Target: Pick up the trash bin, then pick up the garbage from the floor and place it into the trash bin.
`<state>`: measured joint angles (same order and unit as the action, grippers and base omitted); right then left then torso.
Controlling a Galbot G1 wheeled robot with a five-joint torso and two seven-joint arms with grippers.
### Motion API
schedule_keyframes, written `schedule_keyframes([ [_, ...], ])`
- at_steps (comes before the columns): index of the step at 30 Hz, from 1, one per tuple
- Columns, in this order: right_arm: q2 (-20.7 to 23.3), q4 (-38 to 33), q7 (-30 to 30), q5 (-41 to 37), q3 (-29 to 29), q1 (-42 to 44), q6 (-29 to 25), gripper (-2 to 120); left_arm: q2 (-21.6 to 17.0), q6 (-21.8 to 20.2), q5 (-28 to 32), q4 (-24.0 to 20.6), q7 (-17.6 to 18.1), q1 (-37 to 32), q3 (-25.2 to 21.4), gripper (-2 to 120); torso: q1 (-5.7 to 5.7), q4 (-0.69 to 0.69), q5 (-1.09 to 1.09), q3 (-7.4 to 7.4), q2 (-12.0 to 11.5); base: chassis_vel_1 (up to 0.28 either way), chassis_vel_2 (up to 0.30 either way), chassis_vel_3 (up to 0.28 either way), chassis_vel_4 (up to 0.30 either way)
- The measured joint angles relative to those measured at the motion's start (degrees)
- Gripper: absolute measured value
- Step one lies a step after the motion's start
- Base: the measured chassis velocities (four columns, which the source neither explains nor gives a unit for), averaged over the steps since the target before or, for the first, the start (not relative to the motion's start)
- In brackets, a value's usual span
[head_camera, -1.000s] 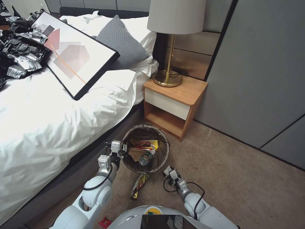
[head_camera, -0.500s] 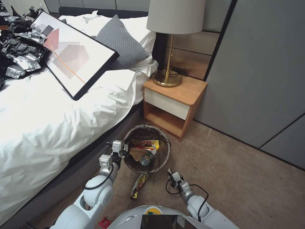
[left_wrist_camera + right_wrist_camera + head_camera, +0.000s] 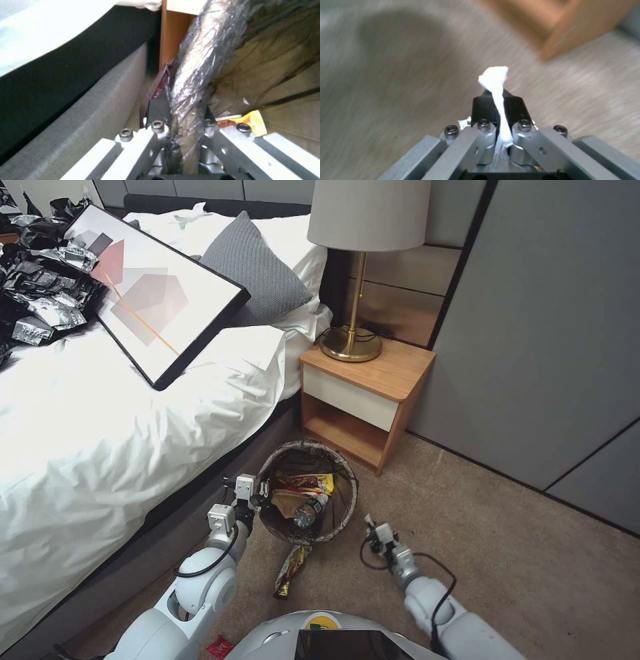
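A: Head cam first. We've got the small round bin with the dark crinkly bag liner folded over its rim (image 3: 347, 493) on the beige short-pile carpet (image 3: 507, 553), between the grey bed base (image 3: 143, 553) and the wooden nightstand w/ white drawer front (image 3: 360, 403).

B: Contents?

A: Inside we see a yellow-and-red snack wrapper (image 3: 308, 481), a crumpled brown paper bag (image 3: 285, 501) and a clear plastic bottle w/ green label (image 3: 305, 511). Left gripper (image 3: 259, 491) is at the rim on the bed side, clamped onto it. Right gripper (image 3: 372, 528) hangs above the carpet just right of the bin, apart from it. One shiny brown-gold wrapper (image 3: 291, 571) lies on the carpet at the bin's near edge, a flat red packet (image 3: 220, 647) nearer our base.

B: Left wrist cam?

A: Left gripper (image 3: 181, 117) has one dark finger (image 3: 158, 110) outside the liner-wrapped rim (image 3: 196, 65), the other inside, rim pinched between. We see the liner's inner wall and a yellow wrapper corner (image 3: 255, 120) in the bin, grey bed base alongside.

B: Right wrist?

A: Right gripper (image 3: 498, 105) is clenched on a thin white tissue scrap (image 3: 495, 80), which sticks out past the black pads (image 3: 513, 107). Carpet below, nightstand corner beyond.
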<state>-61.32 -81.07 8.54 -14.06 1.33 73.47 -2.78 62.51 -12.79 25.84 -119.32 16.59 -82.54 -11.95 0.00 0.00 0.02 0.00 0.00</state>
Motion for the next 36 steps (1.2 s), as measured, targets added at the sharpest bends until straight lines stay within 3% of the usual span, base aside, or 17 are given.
schedule_keyframes([
  [1, 0.0, 0.0, 0.0, 0.0, 0.0, 0.0, 0.0, 0, 0.0, 0.0, 0.0, 0.0, 0.0, 0.0, 0.0, 3, 0.00, 0.00, 0.00, 0.00, 0.0, 0.000, 0.000, 0.000, 0.000],
  [7, 8.1, -18.4, 4.5, -4.6, 12.3, 4.1, 0.1, 0, 0.0, -0.1, 0.1, 0.4, 0.1, 0.3, 1.1, 3, 0.00, 0.00, -0.01, 0.00, 0.0, 0.000, 0.000, 0.000, 0.000],
  [18, 10.9, -36.7, 11.8, -9.4, 22.2, 5.8, 1.9, 0, -0.2, -0.2, 0.0, 1.0, 0.1, 0.5, 1.6, 3, 0.00, 0.01, -0.01, 0.00, 0.0, 0.000, 0.000, 0.000, 0.000],
  [20, 11.4, -43.5, 11.8, -11.0, 24.0, 5.9, 2.1, 0, -0.4, -0.2, -0.1, 1.4, 0.1, 0.6, 1.7, 3, 0.00, 0.00, -0.02, 0.00, 0.0, 0.000, 0.000, 0.000, 0.000],
  [27, 12.0, -49.8, 9.8, -13.1, 23.4, 5.5, 2.2, 0, -0.4, -0.3, -0.3, 1.7, 0.1, 0.6, 2.1, 3, 0.00, 0.00, -0.03, 0.00, 0.0, 0.000, 0.000, 0.000, 0.000],
  [30, 13.6, -53.4, 5.0, -14.1, 20.3, 5.2, 1.1, 0, -0.3, -0.4, -0.6, 1.9, 0.2, 0.7, 2.4, 3, 0.00, 0.00, -0.02, 0.00, 0.0, 0.000, 0.000, 0.000, 0.000],
  [36, 16.3, -54.2, 0.2, -16.2, 14.8, 2.7, -0.7, 0, -0.3, -0.4, -0.8, 2.0, 0.2, 0.8, 2.5, 3, 0.00, 0.01, -0.02, 0.00, 0.0, 0.000, 0.000, 0.000, 0.000],
])
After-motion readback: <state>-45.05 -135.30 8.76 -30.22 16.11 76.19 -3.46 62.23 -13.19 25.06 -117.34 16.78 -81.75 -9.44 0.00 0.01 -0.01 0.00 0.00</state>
